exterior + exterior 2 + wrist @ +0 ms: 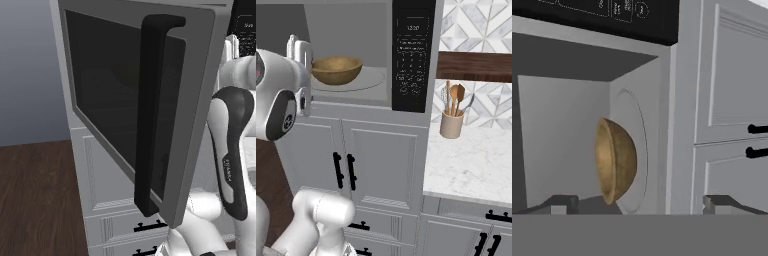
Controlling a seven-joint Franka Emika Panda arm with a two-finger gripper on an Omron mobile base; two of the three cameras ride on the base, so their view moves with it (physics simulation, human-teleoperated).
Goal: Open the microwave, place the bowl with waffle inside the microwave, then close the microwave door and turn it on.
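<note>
The microwave (356, 30) stands open, and its keypad (412, 60) is on the right. Inside, the brown bowl (337, 69) rests upright on the round glass plate (368, 80). The waffle is hidden from these angles. The microwave door (115, 90) is swung wide to the left, its tall black handle (150, 115) facing me. My gripper (641, 204) is open with nothing between its fingers. It is rolled on its side, just outside the cavity, and points in at the bowl (616, 160). In the right base view the gripper (304, 77) sits at the left edge of the opening.
Grey cabinets with black handles (343, 171) sit below the microwave. To the right, a marble counter (471, 165) carries a utensil pot (452, 122) under a wooden shelf (476, 66). The open door overhangs the space left of the arm.
</note>
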